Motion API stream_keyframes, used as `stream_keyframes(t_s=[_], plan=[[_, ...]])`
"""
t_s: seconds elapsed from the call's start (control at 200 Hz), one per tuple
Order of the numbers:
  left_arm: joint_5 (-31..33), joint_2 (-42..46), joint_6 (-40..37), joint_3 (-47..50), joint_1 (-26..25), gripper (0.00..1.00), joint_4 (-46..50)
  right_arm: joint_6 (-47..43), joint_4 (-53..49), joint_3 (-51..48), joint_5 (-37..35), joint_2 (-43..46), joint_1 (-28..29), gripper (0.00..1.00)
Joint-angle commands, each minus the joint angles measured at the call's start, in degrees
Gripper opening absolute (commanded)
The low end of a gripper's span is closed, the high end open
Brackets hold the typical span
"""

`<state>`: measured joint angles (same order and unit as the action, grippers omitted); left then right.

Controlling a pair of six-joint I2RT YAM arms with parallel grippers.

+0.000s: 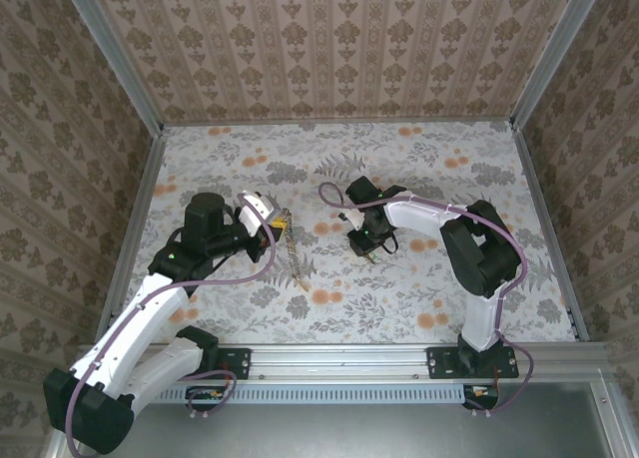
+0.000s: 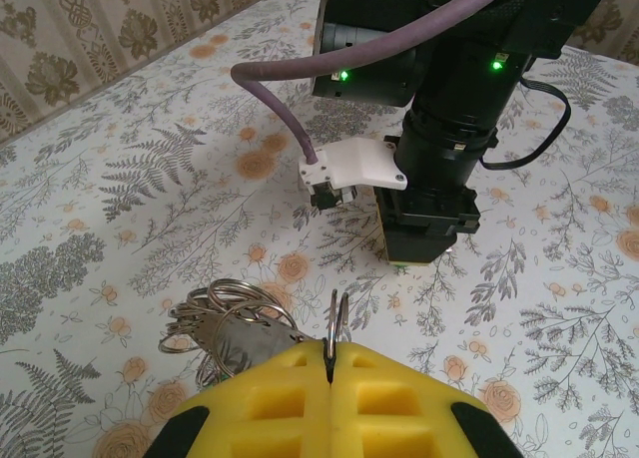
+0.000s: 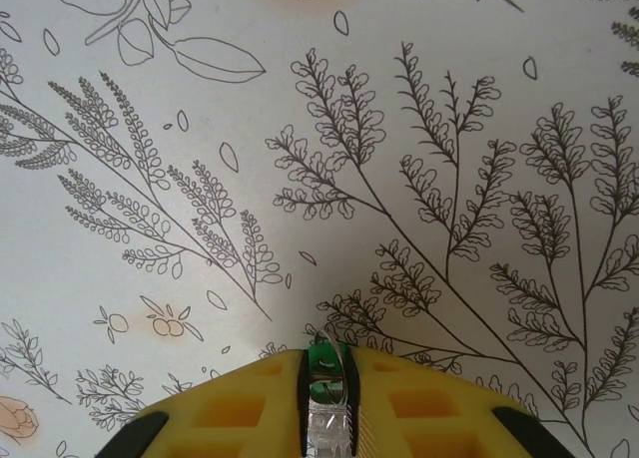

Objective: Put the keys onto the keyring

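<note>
Nearest my left wrist camera, the left hand (image 2: 329,356) has its two yellow, waffle-ribbed plastic fingers (image 2: 389,398) pressed together on the keyring (image 2: 336,318). The keyring is a thin wire hoop standing on edge in the seam between them. Just left of it hangs a tangle of shiny steel rings (image 2: 235,293) and flat metal keys (image 2: 240,340). Below is the table (image 2: 150,179), a matte white surface printed with grey ferns and orange blossoms. From above, I see that bunch hanging from the left hand as a thin string. I cannot tell whether its end touches the table.

Farther out, the right hand (image 3: 324,353) points straight down close to the table, apart from the left hand. Its yellow fingers are closing on one small key (image 3: 327,393) with a glossy green plastic head and a ridged silver blade. Beyond, brown patterned wallpaper (image 1: 339,49) backs the table.
</note>
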<state>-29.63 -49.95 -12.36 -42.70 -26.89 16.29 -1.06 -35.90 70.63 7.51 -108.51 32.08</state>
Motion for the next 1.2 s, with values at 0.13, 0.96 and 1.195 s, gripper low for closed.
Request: stream_keyframes(t_s=[0.13,0.96,1.195], plan=[[-1.49,1.44,0.93,-0.24,0.40,0.00,-1.59,0.89,0.77,-1.03,1.37,0.13,-0.26,0.06],[-1.75,-3.57,-0.23,-0.97,-3.49,0.00,-6.14,2.55,29.33,-9.81,14.52,30.41,10.73,0.00],[-0.51,-4.09,0.74,-1.06,-4.90,0.00,-7.33,2.03,28.87,-8.58,17.62,29.91,11.48,0.00]])
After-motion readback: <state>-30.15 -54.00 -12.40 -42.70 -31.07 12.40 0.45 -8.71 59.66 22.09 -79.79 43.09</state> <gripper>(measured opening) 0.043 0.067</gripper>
